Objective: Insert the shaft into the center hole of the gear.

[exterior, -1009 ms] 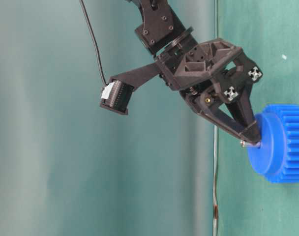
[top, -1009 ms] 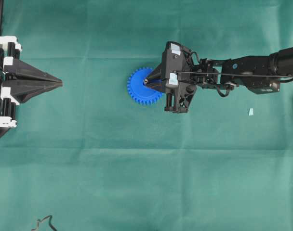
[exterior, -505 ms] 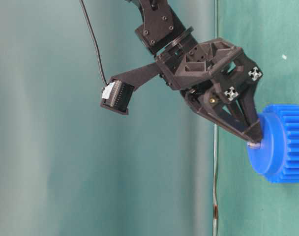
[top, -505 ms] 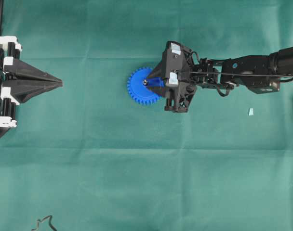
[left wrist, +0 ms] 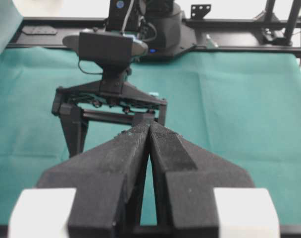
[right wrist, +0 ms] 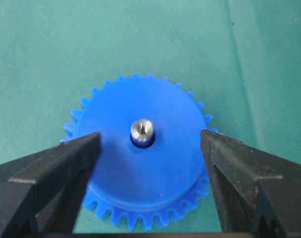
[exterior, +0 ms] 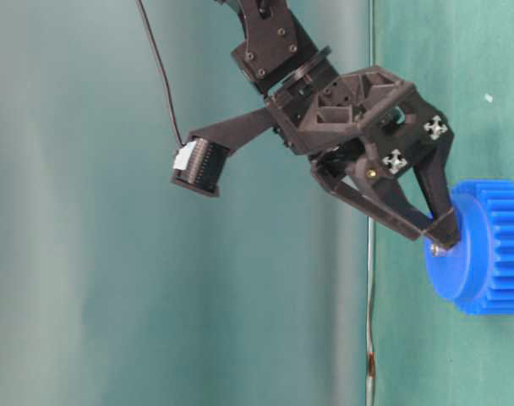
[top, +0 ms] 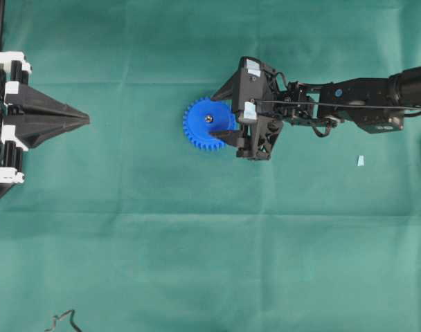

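We judge the insertion done: the shaft (right wrist: 141,130) stands in the center hole (right wrist: 141,140) of the gear (right wrist: 145,163) on the table (top: 196,263). Our right gripper (right wrist: 149,163) has its fingers apart, one at nine o'clock and one at three o'clock of the shaft, touching nothing. Only withdrawal remains. The left gripper (left wrist: 149,130) rests closed, well apart.

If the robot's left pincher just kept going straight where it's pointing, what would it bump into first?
Probably the other arm's open right gripper, which stands straight ahead of the shut left gripper. The blue gear, with the shaft in its hole, lies on that line too, but low on the green cloth, so it may be passed over.
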{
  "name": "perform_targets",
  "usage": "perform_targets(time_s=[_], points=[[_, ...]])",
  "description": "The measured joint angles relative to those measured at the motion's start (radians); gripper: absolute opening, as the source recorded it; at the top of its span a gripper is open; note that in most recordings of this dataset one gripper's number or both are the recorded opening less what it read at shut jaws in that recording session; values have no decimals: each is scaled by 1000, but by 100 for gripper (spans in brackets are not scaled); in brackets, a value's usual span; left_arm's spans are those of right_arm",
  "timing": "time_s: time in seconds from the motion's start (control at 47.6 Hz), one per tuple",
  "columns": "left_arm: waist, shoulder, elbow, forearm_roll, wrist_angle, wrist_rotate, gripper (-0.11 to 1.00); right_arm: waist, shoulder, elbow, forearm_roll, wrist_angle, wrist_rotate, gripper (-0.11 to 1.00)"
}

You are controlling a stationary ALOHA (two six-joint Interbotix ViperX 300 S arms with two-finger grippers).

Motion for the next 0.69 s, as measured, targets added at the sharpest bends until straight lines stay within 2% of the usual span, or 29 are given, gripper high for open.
perform_targets(time_s=[0.231,0.505,0.694], points=[[0,0,-2,0,3,0,0,0,-107,2,-9,3,-6,88],[0,0,-2,0,3,0,0,2,-127,2,-12,15,-3,88],[0,0,-2,0,3,0,0,2,-232,38,-12,26,-2,88]])
